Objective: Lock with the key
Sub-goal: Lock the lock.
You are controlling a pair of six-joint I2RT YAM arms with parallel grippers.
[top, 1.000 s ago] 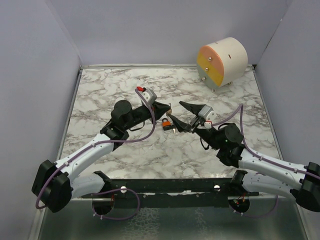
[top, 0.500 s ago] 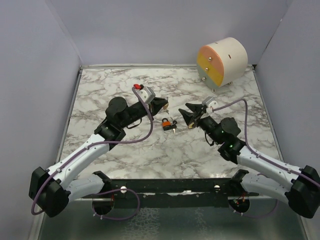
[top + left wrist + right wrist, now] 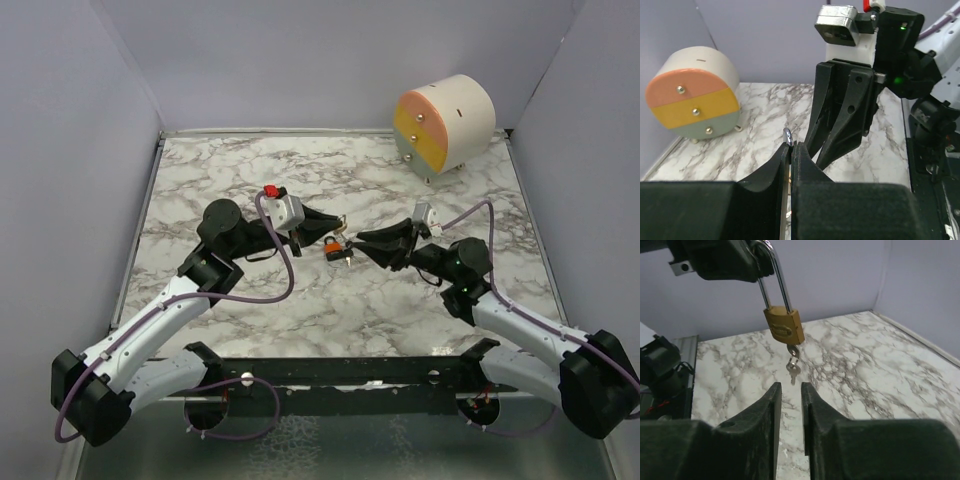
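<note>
A brass padlock (image 3: 784,326) hangs by its steel shackle (image 3: 781,277) from my left gripper (image 3: 341,222), which is shut on the shackle's top (image 3: 788,136). A small bunch of keys (image 3: 792,366) dangles from the bottom of the lock, above the marble table (image 3: 250,180). In the top view the padlock (image 3: 330,244) sits mid-table between both arms. My right gripper (image 3: 788,388) points at the keys from just below and in front. Its jaws stand a narrow gap apart and hold nothing. It also shows in the top view (image 3: 356,239) and in the left wrist view (image 3: 840,125).
A round drawer unit (image 3: 445,122) with pink, yellow and pale green fronts stands at the back right, also in the left wrist view (image 3: 692,95). Purple walls close in the table on three sides.
My right gripper has gone from wide open to a narrow gap and turned to point at the hanging keys. My left arm has shifted a little; the padlock stays mid-table.
</note>
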